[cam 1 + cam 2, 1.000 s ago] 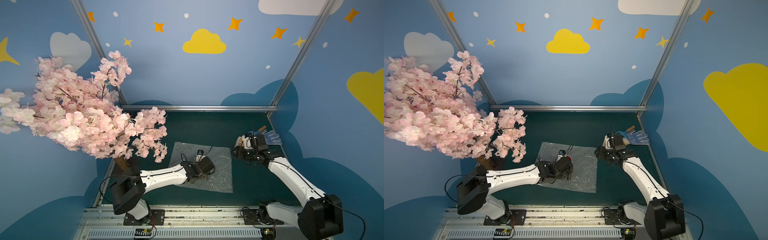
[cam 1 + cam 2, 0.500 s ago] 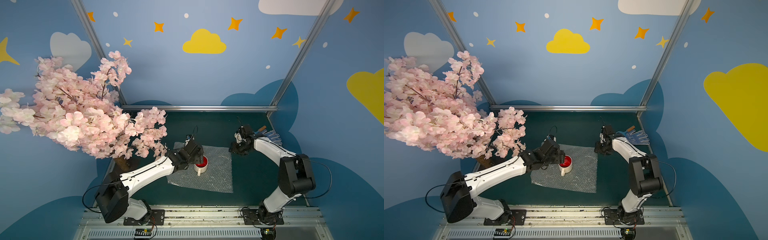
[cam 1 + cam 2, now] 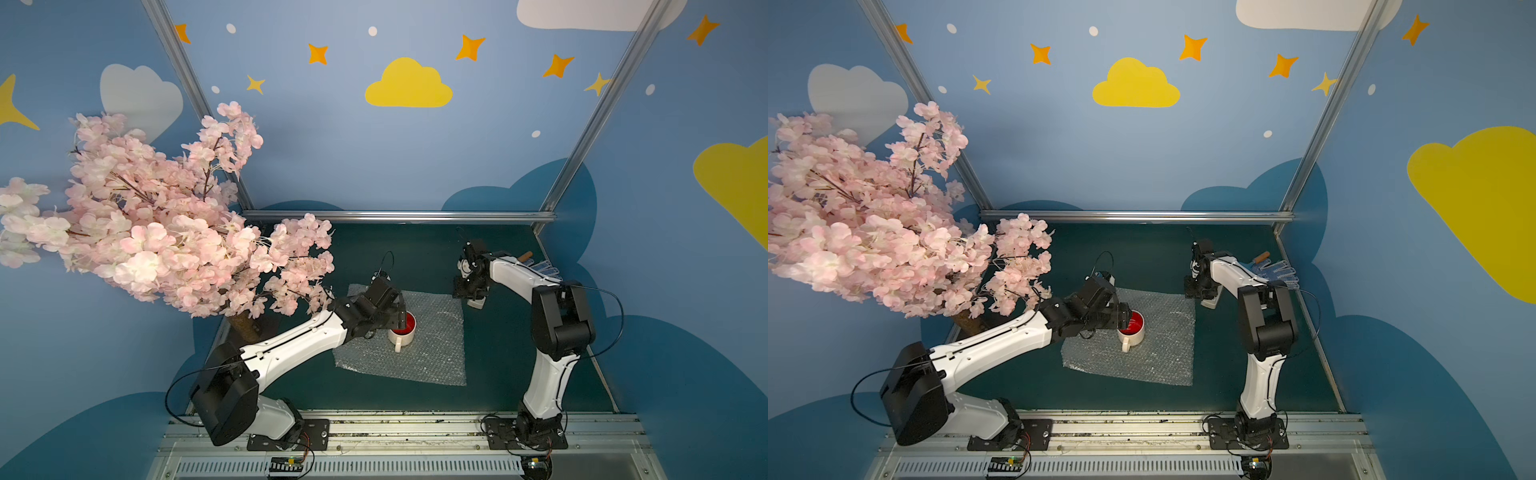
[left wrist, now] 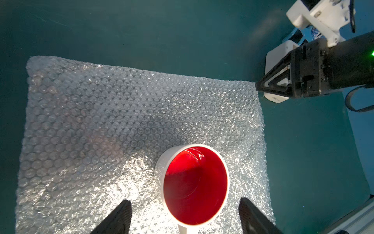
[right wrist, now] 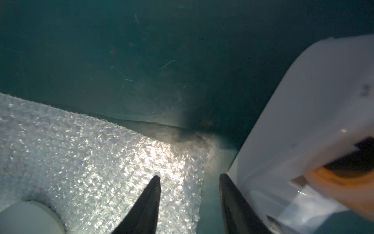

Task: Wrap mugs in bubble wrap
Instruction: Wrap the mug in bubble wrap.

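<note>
While the mug stands bare on the sheet, wrapping proper has not begun.
Mug: white outside, glossy red inside [image 4: 195, 185], upright, handle toward the robot's base; sits on the bubble wrap [image 4: 113, 113], about at its centre in both top views [image 3: 402, 330].
Bubble wrap: lies flat on the green table [image 3: 415, 257], no edge lifted or folded over the mug.
Left gripper: [image 4: 185, 216] jaws wide, one on each side of the mug's rim, apart from it; nothing held.
Right gripper: [image 5: 189, 202] jaws partly apart, low over the sheet's far right corner; nothing between them yet.
Tape dispenser: white body [image 5: 303, 131] just beside the right gripper, off the sheet.
Gloves: blue-dotted [image 3: 1277, 270], against the right wall, well apart from the work.
Done, by my reading: mug placed on the sheet.
Left: lift a corner, fold over, roll the mug, secure.
</note>
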`<state>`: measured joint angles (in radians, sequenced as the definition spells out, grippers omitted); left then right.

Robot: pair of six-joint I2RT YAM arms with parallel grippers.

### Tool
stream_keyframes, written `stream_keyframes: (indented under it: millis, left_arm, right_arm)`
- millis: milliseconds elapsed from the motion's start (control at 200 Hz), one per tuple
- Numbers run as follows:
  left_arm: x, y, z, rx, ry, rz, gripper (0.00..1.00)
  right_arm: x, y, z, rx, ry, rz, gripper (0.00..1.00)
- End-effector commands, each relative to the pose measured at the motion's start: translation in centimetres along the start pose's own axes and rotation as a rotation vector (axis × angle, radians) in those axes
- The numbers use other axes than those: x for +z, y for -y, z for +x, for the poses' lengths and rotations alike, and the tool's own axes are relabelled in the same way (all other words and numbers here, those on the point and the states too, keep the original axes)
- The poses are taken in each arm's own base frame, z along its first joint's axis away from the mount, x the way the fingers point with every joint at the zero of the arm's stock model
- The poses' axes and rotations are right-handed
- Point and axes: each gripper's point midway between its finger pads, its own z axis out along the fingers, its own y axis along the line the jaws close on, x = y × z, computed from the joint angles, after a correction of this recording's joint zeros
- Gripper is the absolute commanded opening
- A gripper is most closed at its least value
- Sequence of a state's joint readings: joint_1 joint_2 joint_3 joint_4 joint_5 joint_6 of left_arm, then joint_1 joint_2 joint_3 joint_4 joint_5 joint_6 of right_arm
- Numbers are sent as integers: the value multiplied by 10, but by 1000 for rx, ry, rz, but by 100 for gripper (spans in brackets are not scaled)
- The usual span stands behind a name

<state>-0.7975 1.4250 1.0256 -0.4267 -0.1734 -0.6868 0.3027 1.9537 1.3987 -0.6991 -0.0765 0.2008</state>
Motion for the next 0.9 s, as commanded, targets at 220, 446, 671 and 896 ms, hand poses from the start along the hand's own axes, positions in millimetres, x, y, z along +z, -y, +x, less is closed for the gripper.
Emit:
stream_keyframes:
  millis: [220,446,671,896]
  left_arm:
    - [3,2,6,-17,-16,39,84]
    - [0,5,5,-7,-6,54,84]
    - [-3,4,2,-3,7,50,85]
    - [-2,0,-1,-37,27,28,91]
  right_arm:
    - [11,-3,8,-46,-77,27,44]
    - [23,-4,13,-65,-109,55,40]
    - [26,-6,15,-66,-115,62,21]
    - [13,-3,1,-44,-58,85,5]
